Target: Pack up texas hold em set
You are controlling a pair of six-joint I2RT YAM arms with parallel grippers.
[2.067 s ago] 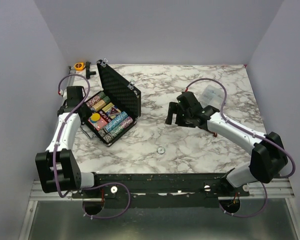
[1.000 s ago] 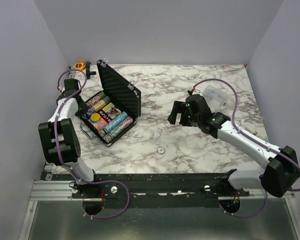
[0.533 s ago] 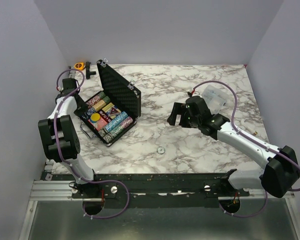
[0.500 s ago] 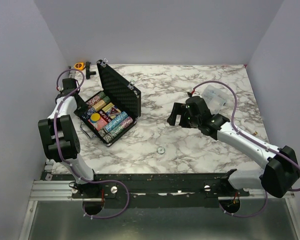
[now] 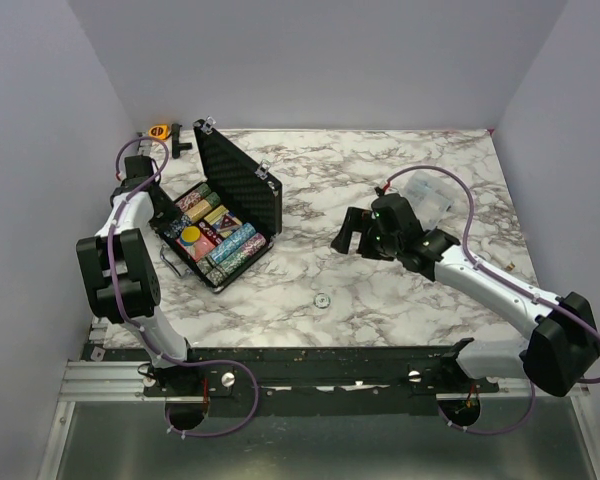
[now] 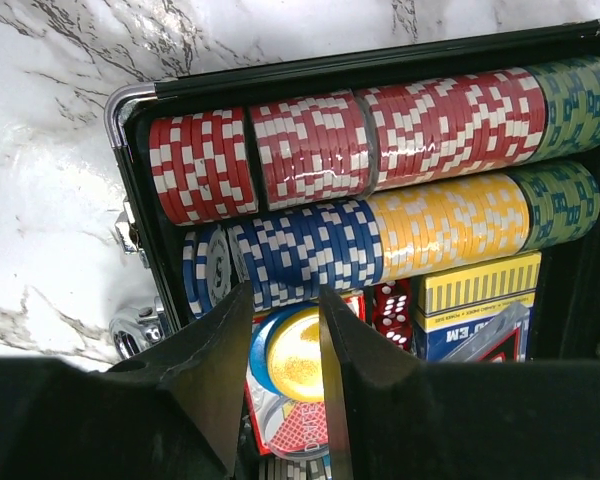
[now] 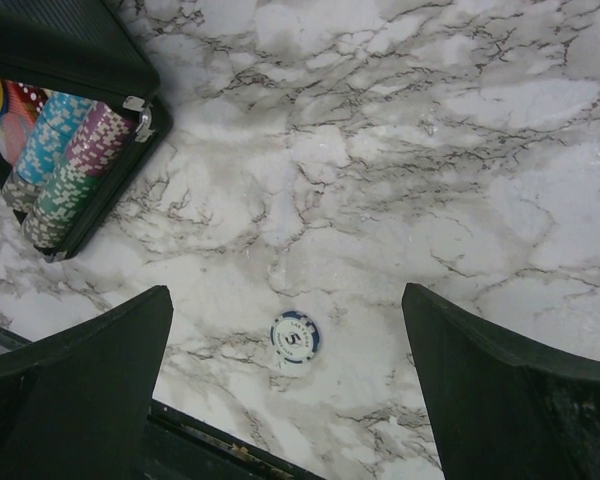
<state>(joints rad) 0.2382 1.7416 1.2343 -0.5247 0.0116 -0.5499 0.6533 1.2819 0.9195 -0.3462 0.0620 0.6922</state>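
From above, we see the open case (image 5: 220, 215) well left of our right gripper (image 5: 346, 232). Left wrist: our left gripper (image 6: 283, 292), slightly parted and empty, hangs over a yellow disc (image 6: 298, 362). Right wrist: our right gripper is spread wide, empty, a loose chip (image 7: 295, 338) beneath it.

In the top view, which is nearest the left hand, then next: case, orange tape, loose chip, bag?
1. Case, right below the left hand.
2. Tape, far left corner.
3. Chip, middle of the table, near side.
4. Bag, far over on the right.
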